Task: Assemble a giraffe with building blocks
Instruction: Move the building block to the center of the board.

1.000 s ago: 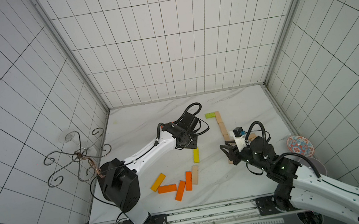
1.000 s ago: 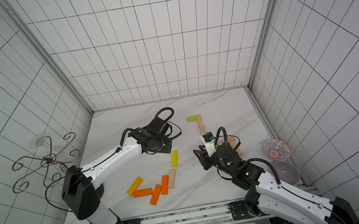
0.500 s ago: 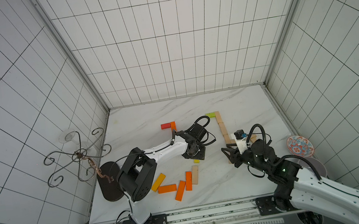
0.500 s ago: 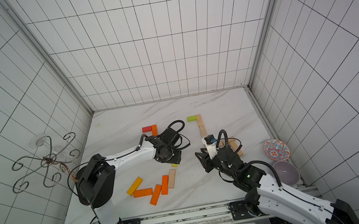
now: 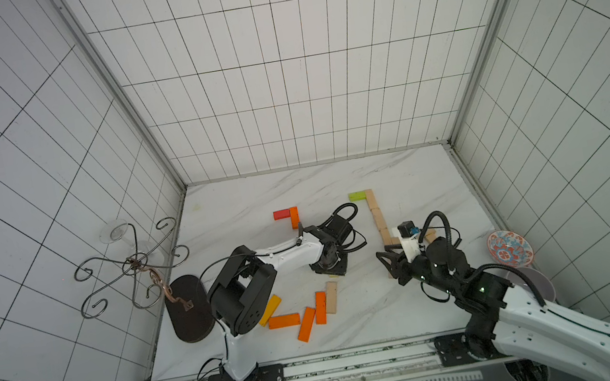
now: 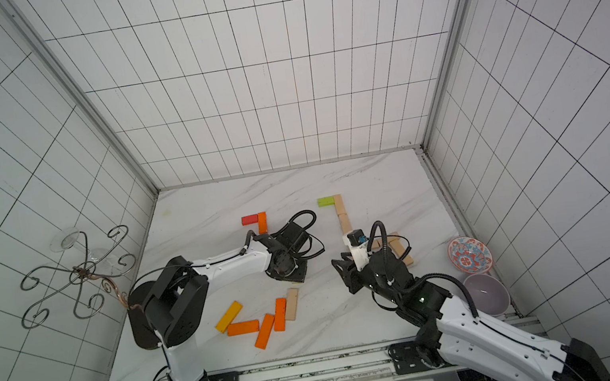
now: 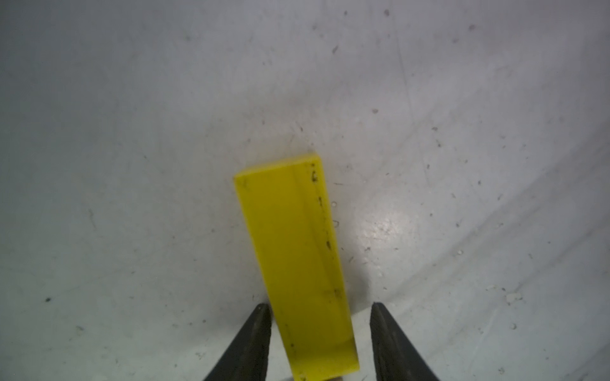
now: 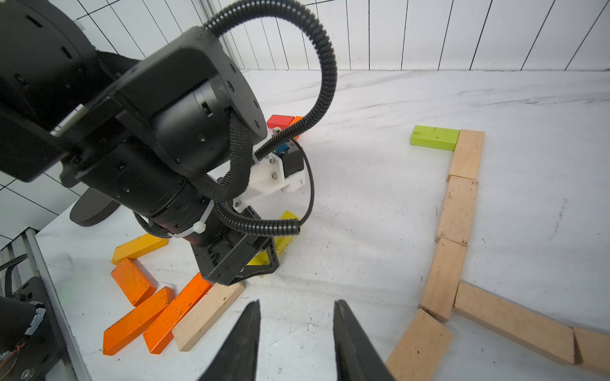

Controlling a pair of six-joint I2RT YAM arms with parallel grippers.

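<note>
Jaws of the left tool (image 7: 320,304) stand narrow astride the near end of the yellow block (image 7: 297,264), snug on one side, a sliver of gap on the other. The block lies flat on the table (image 7: 132,132), on the left arm's side of the row of pale wooden blocks (image 8: 457,211), long axis running out between the jaws, slightly skewed. The right tool (image 8: 297,301), narrowly parted and empty, hovers beside that row, farther off.

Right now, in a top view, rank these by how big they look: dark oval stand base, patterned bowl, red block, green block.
1. dark oval stand base, partly hidden by the left arm
2. patterned bowl
3. red block and green block: these look alike, so they are not ranked
</note>
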